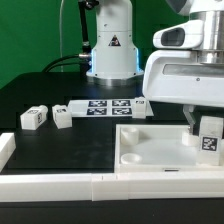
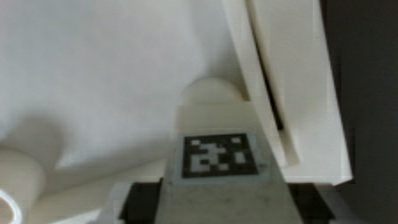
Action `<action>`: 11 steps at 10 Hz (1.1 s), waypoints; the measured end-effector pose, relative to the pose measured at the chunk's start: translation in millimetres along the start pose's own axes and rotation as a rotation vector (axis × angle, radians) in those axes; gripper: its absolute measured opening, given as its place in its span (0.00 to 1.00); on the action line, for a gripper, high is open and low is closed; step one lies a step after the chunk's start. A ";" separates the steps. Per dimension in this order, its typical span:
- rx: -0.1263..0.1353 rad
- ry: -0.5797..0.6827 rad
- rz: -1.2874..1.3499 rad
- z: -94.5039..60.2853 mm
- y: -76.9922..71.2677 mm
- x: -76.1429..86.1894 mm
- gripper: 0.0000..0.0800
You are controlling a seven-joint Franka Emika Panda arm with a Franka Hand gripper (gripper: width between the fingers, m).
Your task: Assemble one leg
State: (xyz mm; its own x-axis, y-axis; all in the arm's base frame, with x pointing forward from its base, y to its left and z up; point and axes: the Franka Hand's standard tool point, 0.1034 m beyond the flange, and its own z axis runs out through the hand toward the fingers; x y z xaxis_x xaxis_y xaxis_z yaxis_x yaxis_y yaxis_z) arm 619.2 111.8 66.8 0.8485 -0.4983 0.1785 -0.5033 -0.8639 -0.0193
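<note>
My gripper (image 1: 207,128) is shut on a white leg (image 1: 210,137) with a black-and-white tag, holding it upright over the right side of the large white tabletop (image 1: 150,152). In the wrist view the leg (image 2: 222,140) runs from between my fingers (image 2: 157,200) toward the tabletop's raised edge (image 2: 285,80), with its tip close to that edge. Two more legs (image 1: 33,117) (image 1: 62,117) lie on the black table at the exterior view's left.
The marker board (image 1: 105,107) lies behind the tabletop near the robot base (image 1: 110,50). A white rail (image 1: 60,184) runs along the front with a short piece at the left (image 1: 6,150). A round socket rim (image 2: 18,180) shows in the wrist view.
</note>
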 end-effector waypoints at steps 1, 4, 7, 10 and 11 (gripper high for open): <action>-0.025 0.005 0.128 0.3 7.1 2.2 0.37; -0.102 0.035 0.358 0.4 27.8 9.5 0.38; -0.114 0.042 0.396 0.7 33.9 11.0 0.52; -0.114 0.042 0.396 0.7 33.7 10.9 0.79; -0.114 0.042 0.396 0.7 33.7 10.9 0.81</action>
State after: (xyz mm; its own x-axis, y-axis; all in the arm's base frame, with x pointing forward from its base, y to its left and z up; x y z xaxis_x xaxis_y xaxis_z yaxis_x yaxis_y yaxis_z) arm 611.6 77.1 67.4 0.5796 -0.7847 0.2196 -0.8061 -0.5916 0.0138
